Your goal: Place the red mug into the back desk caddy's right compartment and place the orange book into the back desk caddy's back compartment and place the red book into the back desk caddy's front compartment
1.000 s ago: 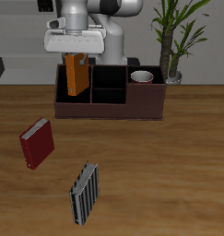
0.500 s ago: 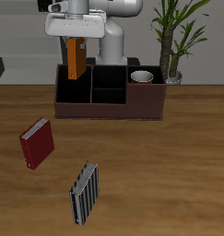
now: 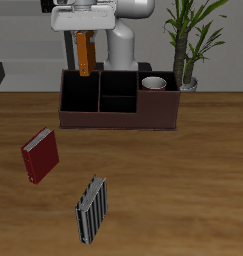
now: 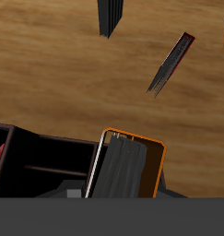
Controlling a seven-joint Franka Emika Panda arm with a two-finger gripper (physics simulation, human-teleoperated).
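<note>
My gripper [image 3: 85,38] is shut on the orange book [image 3: 85,52] and holds it upright in the air, above the low-fronted end section of the back desk caddy [image 3: 118,118]. The book's orange edge shows close up in the wrist view [image 4: 154,164], with the caddy [image 4: 40,157] beneath it. The red mug [image 3: 153,83] stands in the caddy's right compartment, the tall-fronted end section beside the plant. The red book [image 3: 40,155] stands upright on the table in front of the caddy; it also shows in the wrist view [image 4: 170,64].
A grey-and-black striped book [image 3: 91,208] stands near the table's front edge and shows in the wrist view [image 4: 110,14]. A potted plant [image 3: 188,40] stands behind the caddy's mug end. The caddy's two narrow middle sections hold nothing.
My gripper has risen with the orange book, from low at the caddy's low-fronted end section to well above it. The other things have not moved.
</note>
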